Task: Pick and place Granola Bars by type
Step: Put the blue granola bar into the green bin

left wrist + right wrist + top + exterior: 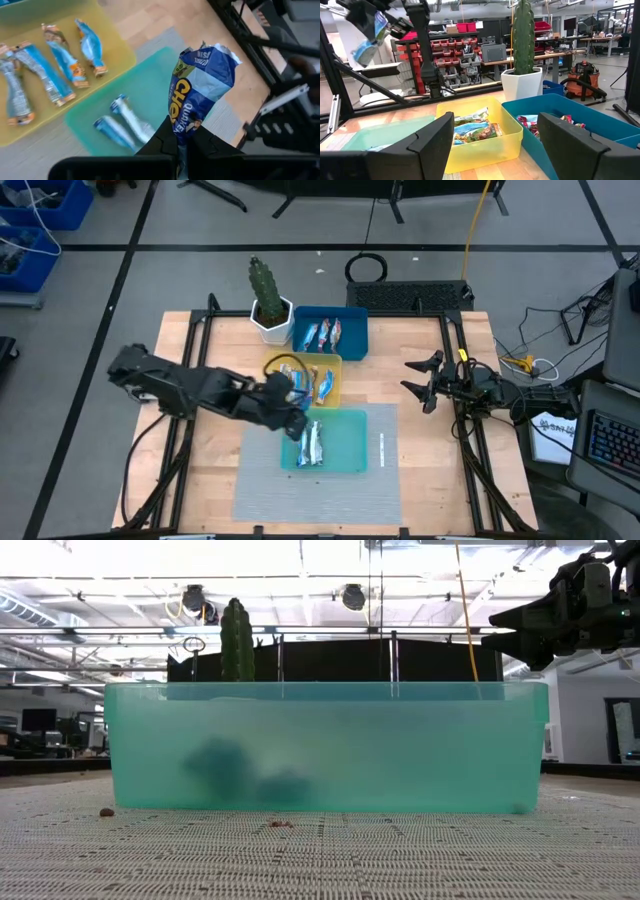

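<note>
Pinched by its upper end in the left gripper, 1 blue granola bar hangs above the teal tray, near the yellow tray. Thin grip: it may slip or land wrong. Right gripper waits, fingers apart.

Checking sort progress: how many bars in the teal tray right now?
2, lying side by side near one end of the teal tray: one bar, the other. A further bar is gripped in the left hand above it, not yet placed.
</note>
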